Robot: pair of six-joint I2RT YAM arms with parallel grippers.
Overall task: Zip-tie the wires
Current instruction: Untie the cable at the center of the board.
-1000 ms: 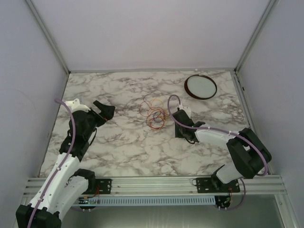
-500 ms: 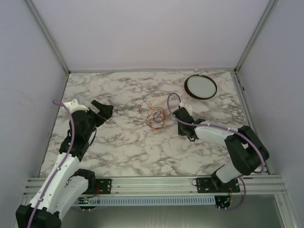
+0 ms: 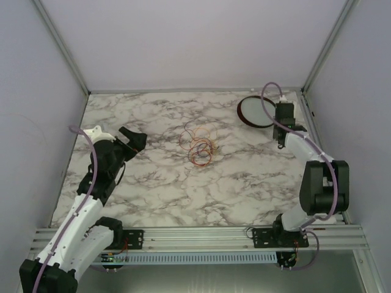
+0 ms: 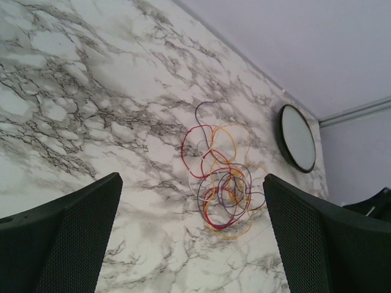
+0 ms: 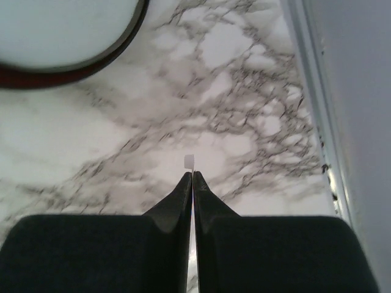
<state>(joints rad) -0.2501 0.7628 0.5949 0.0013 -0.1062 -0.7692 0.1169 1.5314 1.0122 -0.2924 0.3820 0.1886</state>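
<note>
The wires lie in a loose tangle of red, orange, yellow and dark loops on the marble table, apart from both arms. In the left wrist view the wires sit ahead of my left gripper, whose jaws stand wide open and hold nothing. My left gripper hovers well left of the tangle. My right gripper is at the back right, shut on a thin white zip tie whose small square end pokes out past the fingertips.
A dark-rimmed round white dish sits at the back right, just left of my right gripper, and shows as the dish at the upper left of the right wrist view. The metal frame edge and right wall are close by.
My right arm has swung from beside the wires to the back right corner near the dish, and its jaws have closed. The left arm has barely moved.
</note>
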